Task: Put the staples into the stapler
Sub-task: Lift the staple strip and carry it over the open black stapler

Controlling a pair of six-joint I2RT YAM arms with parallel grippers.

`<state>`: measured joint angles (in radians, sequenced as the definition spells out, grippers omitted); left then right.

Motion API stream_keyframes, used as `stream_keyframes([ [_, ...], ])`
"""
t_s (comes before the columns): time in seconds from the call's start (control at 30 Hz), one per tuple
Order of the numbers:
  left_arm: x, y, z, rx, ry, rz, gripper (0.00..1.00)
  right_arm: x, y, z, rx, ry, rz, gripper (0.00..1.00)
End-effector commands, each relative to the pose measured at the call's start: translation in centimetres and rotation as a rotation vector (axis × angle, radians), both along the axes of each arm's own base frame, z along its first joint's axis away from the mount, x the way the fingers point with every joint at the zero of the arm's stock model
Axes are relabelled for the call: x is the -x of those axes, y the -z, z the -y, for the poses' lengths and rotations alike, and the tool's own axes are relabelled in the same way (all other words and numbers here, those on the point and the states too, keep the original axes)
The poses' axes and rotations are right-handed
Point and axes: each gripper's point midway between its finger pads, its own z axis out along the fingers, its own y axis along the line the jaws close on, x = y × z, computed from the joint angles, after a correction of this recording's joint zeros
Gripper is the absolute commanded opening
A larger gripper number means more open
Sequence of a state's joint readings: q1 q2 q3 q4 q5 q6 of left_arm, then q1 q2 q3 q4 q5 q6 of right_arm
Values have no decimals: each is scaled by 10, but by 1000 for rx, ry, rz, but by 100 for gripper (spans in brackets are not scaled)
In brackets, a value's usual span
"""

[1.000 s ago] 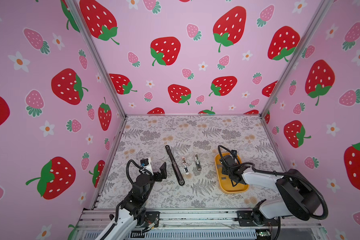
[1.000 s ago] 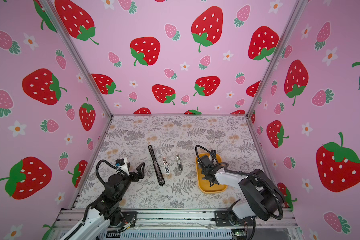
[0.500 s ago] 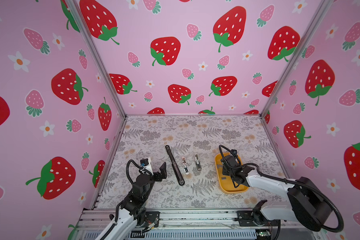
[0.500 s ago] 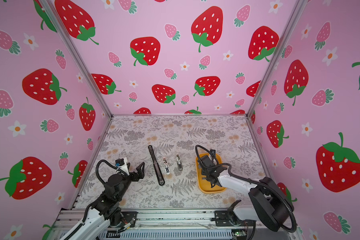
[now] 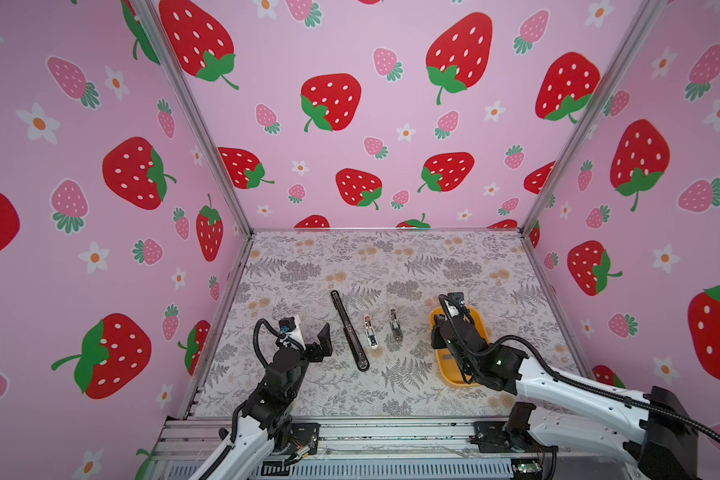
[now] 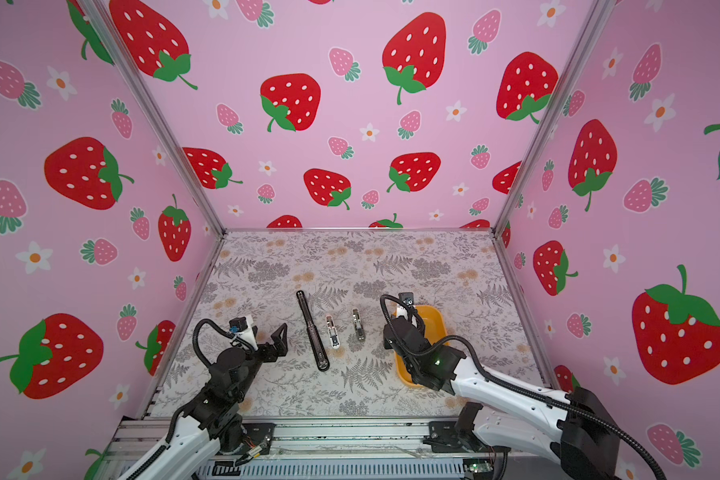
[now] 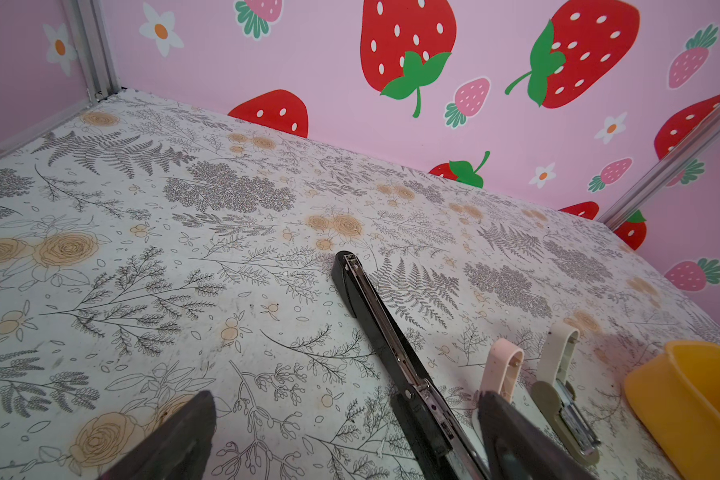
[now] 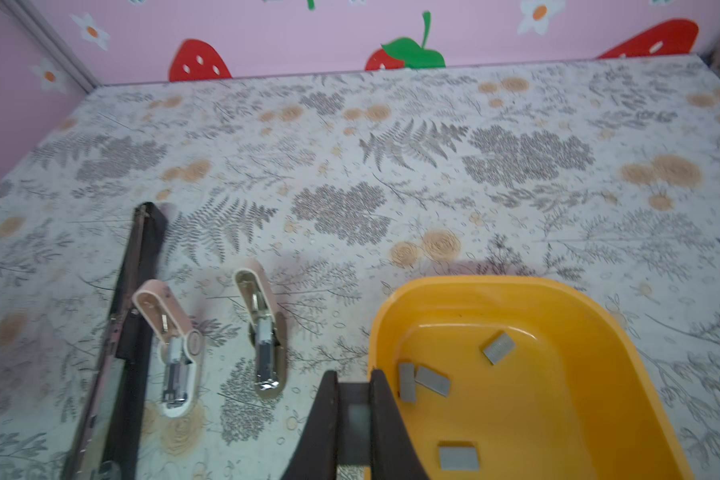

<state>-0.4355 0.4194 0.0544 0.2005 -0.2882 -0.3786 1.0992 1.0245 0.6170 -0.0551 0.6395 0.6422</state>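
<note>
1. Looking through the right wrist camera, we see the right gripper (image 8: 354,380) with its two dark fingers drawn close together and a small grey staple strip (image 8: 356,415) pinched between them.
2. We place that gripper at the rim of the yellow tray (image 8: 516,286), on the side that faces the staplers. In both top views its wrist hangs over the left part of the tray.
3. We count four loose staples (image 8: 499,348) lying flat on the tray floor. Two sit close together just beside the fingers, and we cannot tell whether they touch. One lies farther toward the back wall, and one lies alone nearer the robot.
4. We see three staplers lying opened out in a row on the floral table (image 5: 350,257), between the two arms. From left to right in a top view they are the long black stapler (image 5: 348,330), the short pink stapler (image 5: 370,330) and the short beige stapler (image 5: 395,324). The beige one is nearest the tray but apart from it.
5. We find the left gripper (image 7: 346,397) spread wide and holding nothing. It hovers above the table just left of the black stapler.
6. We can see bare metal channels in all three staplers, but we cannot tell whether any of them holds staples.
</note>
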Motion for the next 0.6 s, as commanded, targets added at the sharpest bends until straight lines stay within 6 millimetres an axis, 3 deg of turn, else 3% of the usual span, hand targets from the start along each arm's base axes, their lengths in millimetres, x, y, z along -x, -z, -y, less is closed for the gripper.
stream_keyframes([
  [0.0,-1,1,-9,19,-56,-8,100,2,-35,-20,-43,-28,119,9],
  [0.27,-4,5,-11,10,-82,-40,100,25,-56,-93,12,-176,203,9],
  [0.57,-6,9,-9,-10,-78,-80,99,38,-28,-155,22,-327,154,9],
])
